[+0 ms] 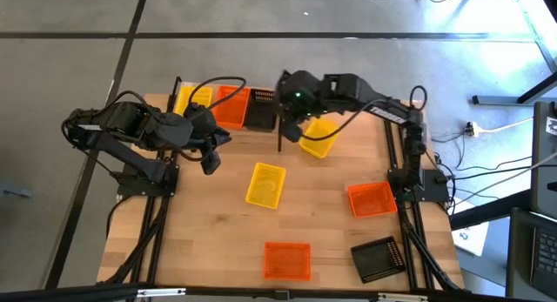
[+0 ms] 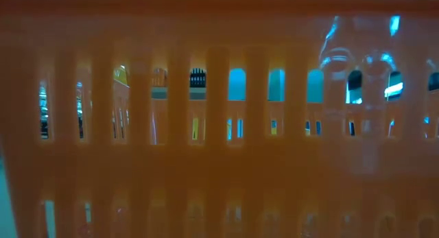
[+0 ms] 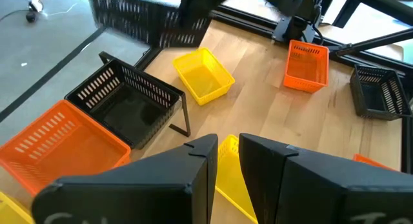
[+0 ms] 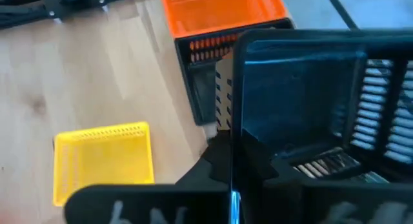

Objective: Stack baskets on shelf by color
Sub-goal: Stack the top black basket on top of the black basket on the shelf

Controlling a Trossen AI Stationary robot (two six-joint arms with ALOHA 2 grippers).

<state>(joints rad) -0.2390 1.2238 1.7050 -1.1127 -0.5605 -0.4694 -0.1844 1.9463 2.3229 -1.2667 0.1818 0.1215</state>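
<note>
The shelf stands at the table's far edge and holds a yellow basket, an orange basket and a black basket side by side. My right gripper is shut on another black basket, which is in the air by the shelf's right end, above a yellow basket. My left gripper hovers in front of the shelf, open by a narrow gap and touching nothing. Two yellow baskets, two orange ones and a black one lie flat on the table. My right gripper pinches one side wall of the black basket, and the wall's edge stands between the two fingers. The basket is lifted clear of the table and tilted, with its hollow side turned toward the wrist camera.
The near orange basket's wall fills the low view. Cables run along the table's right edge. Bare wood shows between the left gripper and the middle yellow basket.
</note>
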